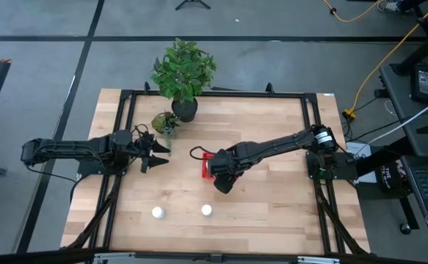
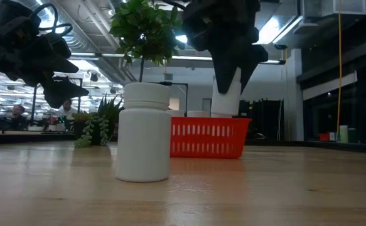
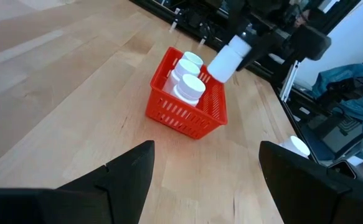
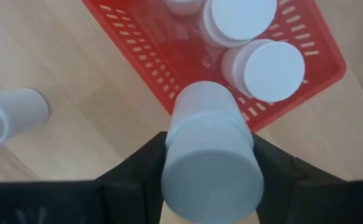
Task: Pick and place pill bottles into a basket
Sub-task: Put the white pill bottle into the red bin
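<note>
The red basket (image 3: 184, 112) stands mid-table and also shows in the high view (image 1: 207, 167). It holds three white pill bottles (image 3: 189, 87), upright, caps up. My right gripper (image 1: 221, 178) hovers over the basket's edge, shut on another white bottle (image 4: 209, 155), which also shows in the low view (image 2: 226, 94). Two more bottles stand upright on the table nearer the front edge (image 1: 158, 213) (image 1: 207, 210). My left gripper (image 1: 162, 154) is open and empty, left of the basket, its fingers pointing toward it (image 3: 206, 149). My right gripper pinches the bottle between its two fingers (image 4: 137, 168), one on each side of its upper, cap end (image 4: 175, 146). The fingers come from above, pointing almost straight down. The bottle hangs tilted below them, bottom end down, clear of the basket's rim (image 4: 162, 102).
A potted plant in a black pot (image 1: 184, 108) and a small succulent (image 1: 165, 122) stand at the table's far side, behind my left gripper. The bare wood (image 1: 265, 205) spreads around the two loose bottles. A black frame (image 1: 313, 147) runs along the table's edges.
</note>
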You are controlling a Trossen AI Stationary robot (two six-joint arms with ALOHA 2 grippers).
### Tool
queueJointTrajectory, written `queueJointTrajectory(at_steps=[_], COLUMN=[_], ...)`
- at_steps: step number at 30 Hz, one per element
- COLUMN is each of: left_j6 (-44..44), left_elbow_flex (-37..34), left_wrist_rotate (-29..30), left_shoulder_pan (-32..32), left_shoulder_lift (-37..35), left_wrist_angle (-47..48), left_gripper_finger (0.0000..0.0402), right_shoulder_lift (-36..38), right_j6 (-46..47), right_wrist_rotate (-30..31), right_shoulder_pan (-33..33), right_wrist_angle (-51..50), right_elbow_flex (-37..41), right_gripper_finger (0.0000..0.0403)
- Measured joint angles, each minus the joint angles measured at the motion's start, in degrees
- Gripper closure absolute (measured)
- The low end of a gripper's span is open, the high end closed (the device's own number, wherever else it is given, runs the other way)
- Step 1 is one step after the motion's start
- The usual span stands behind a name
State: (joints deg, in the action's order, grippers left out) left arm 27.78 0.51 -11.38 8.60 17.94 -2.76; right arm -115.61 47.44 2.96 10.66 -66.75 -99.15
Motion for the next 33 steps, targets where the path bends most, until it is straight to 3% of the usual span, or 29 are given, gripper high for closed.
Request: queueJointTrajectory(at_steps=[33], left_j6=[0.01], left_elbow_flex=[0.00], left_wrist_rotate=[-0.07], left_shoulder_pan=[0.00], left_shoulder_lift=[-0.01], left_wrist_angle=[-0.01], left_gripper_finger=[0.0121], right_shoulder_lift=[0.07], right_j6=[-1.27], right_wrist_rotate=[-0.04], right_shoulder_pan=[-2.67], right_wrist_angle=[3.71], right_elbow_flex=[3.84], right_gripper_finger=[0.0232])
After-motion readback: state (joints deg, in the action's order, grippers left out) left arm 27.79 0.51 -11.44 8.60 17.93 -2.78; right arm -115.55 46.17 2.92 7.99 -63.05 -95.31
